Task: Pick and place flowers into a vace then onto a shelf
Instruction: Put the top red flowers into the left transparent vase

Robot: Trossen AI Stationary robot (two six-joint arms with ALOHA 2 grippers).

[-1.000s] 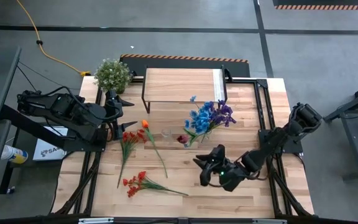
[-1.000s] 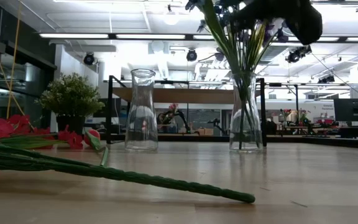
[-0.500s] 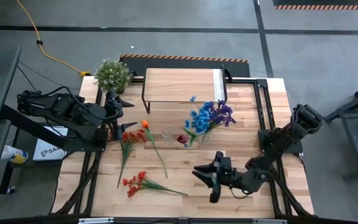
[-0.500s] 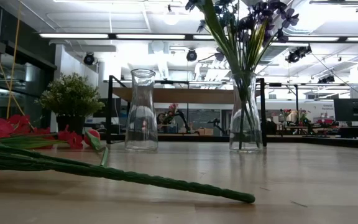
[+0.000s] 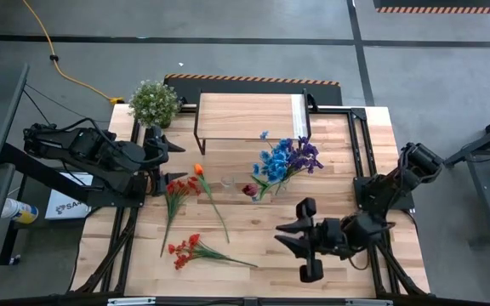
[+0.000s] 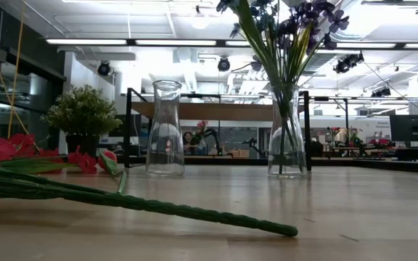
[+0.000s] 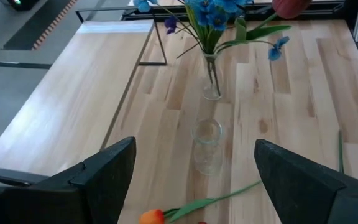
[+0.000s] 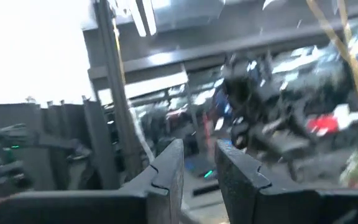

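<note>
High view: right gripper (image 5: 296, 239) high over the near-right of the table, clear of the filled vase (image 5: 254, 190), fingers drawn close with a narrow slot between and nothing in it; probably parked there to leave room. Left gripper (image 5: 170, 159) at the left edge beside the potted plant (image 5: 153, 102), fingers spread wide and empty, aimed toward the empty vase (image 7: 206, 147), likely readying for the next stem. Blue and purple flowers (image 5: 286, 159) already upright in the filled vase, just in front of the shelf (image 5: 247, 116), which carries nothing yet. Still loose on the boards: an orange tulip (image 5: 199, 170) with a long stalk, a red bunch (image 5: 176, 189) beside it, another red spray (image 5: 185, 250) nearer the front edge. Thin green stalks, small leaves, soft blooms; probably light and prone to slipping.
</note>
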